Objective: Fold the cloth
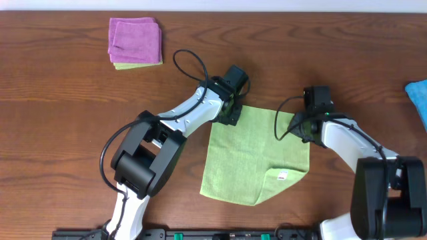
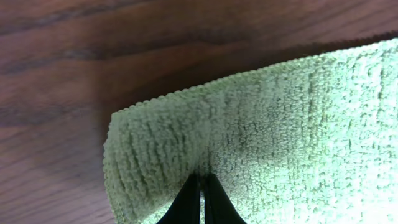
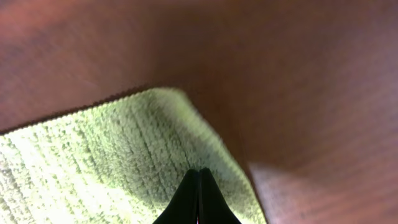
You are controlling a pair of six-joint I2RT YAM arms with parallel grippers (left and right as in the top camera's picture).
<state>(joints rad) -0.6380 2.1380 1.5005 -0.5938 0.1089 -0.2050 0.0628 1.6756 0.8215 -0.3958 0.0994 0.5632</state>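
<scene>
Green cloth (image 1: 257,153) was pictured lying near the middle of the wooden table (image 1: 60,100), pinched at its two far corners. The left gripper (image 2: 201,182) was clamped on the far left corner and the right gripper (image 3: 199,175) on the far right corner. In both wrist views the jaws were pressed together, with terry pile gathered at their tips.

The step in hand was judged to be straightening the cloth, with the far edge to be drawn away from the near edge. For this to be done well, both corners would need to be drawn back together and kept level. The edge between them would need to be held taut and drawn back in step, so that the cloth was laid flat. A lag by either arm was thought likely to leave a skewed crease.

The cloth was shown as a soft, looped square, mostly flat and set slightly askew to the table's edge. Its near right corner was turned over and a small white label (image 1: 282,175) exposed. That flap, it was judged, might be trapped inside a later fold.
</scene>
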